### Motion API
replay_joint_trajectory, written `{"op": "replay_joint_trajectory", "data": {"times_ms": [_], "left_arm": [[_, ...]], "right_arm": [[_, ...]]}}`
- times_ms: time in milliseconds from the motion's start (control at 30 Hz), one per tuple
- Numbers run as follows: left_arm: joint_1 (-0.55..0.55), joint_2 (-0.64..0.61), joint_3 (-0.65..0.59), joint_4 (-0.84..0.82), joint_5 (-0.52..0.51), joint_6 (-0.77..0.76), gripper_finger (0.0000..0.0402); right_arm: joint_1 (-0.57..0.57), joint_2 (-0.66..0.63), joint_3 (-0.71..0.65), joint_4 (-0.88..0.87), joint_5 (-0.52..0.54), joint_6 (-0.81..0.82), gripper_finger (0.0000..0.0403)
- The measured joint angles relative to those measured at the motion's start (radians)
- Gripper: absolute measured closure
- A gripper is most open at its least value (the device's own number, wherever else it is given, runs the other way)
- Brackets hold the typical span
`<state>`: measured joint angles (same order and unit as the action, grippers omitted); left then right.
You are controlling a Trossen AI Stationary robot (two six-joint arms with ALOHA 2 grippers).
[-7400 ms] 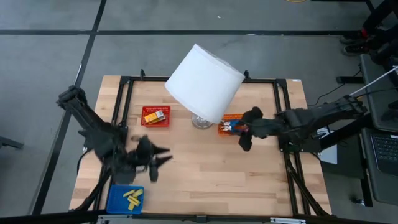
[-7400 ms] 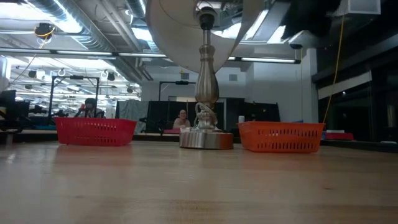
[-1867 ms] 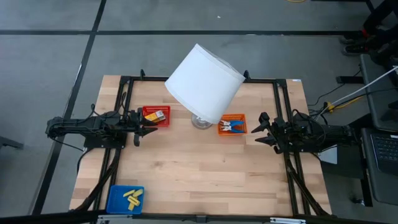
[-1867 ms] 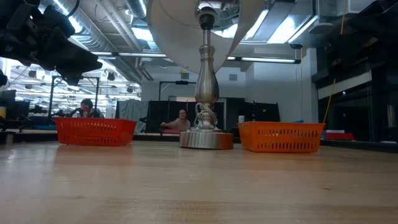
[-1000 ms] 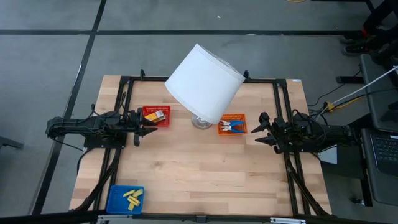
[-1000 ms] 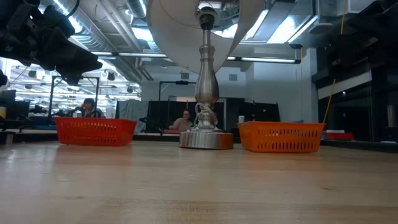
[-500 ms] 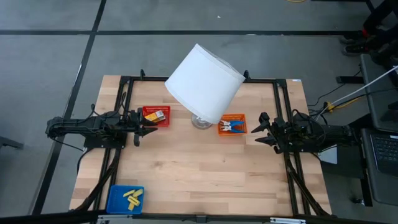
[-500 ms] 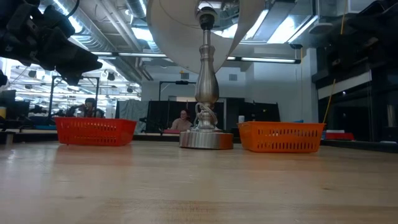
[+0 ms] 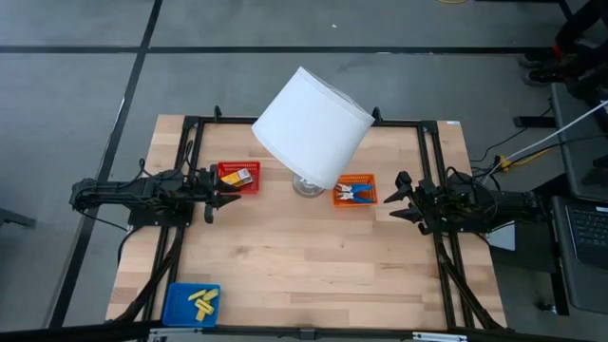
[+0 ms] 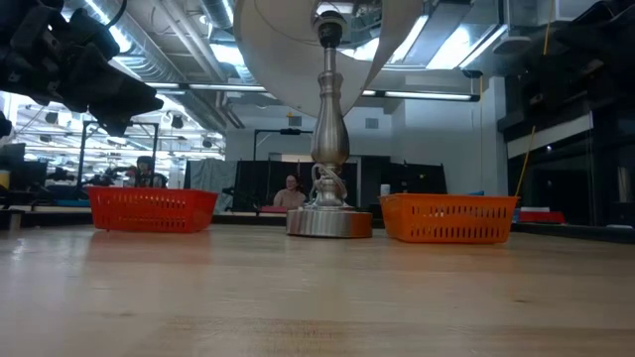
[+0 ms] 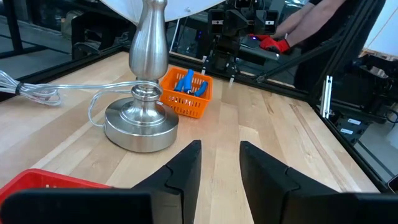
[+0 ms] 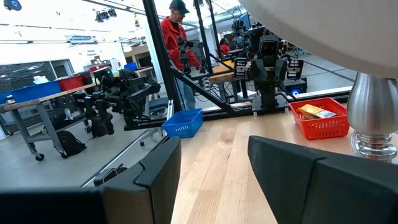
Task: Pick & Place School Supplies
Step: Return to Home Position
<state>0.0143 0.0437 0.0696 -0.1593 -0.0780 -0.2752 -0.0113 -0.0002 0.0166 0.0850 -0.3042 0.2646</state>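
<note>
A yellow-orange packet (image 9: 239, 177) lies in the red basket (image 9: 224, 168). Blue-handled tools (image 9: 357, 193) lie in the orange basket (image 9: 339, 199). Yellow sticks (image 9: 200, 301) sit in the blue tray (image 9: 177, 306) at the near left corner. My left gripper (image 9: 218, 193) hovers open just beside the red basket, pointing toward the table's right; its wrist view looks past the lamp base (image 11: 142, 127) at the orange basket (image 11: 185, 99). My right gripper (image 9: 395, 197) hovers open to the right of the orange basket, pointing left. Its wrist view shows the packet (image 12: 314, 111) in the red basket (image 12: 323, 126).
A lamp stands between the baskets on its metal base (image 9: 306, 185), its big white shade (image 9: 312, 125) tilted over the far middle of the table. Its cord (image 11: 37, 93) trails on the wood. Bare wood (image 9: 313, 256) spans the near half. People show beyond the table (image 12: 177, 43).
</note>
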Motion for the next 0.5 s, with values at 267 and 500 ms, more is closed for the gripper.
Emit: {"op": "replay_joint_trajectory", "data": {"times_ms": [267, 500], "left_arm": [[0.0, 0.0, 0.0, 0.0, 0.0, 0.0, 0.0299], [0.0, 0.0, 0.0, 0.0, 0.0, 0.0, 0.0296]], "right_arm": [[0.0, 0.0, 0.0, 0.0, 0.0, 0.0, 0.0211], [0.0, 0.0, 0.0, 0.0, 0.0, 0.0, 0.0211]]}}
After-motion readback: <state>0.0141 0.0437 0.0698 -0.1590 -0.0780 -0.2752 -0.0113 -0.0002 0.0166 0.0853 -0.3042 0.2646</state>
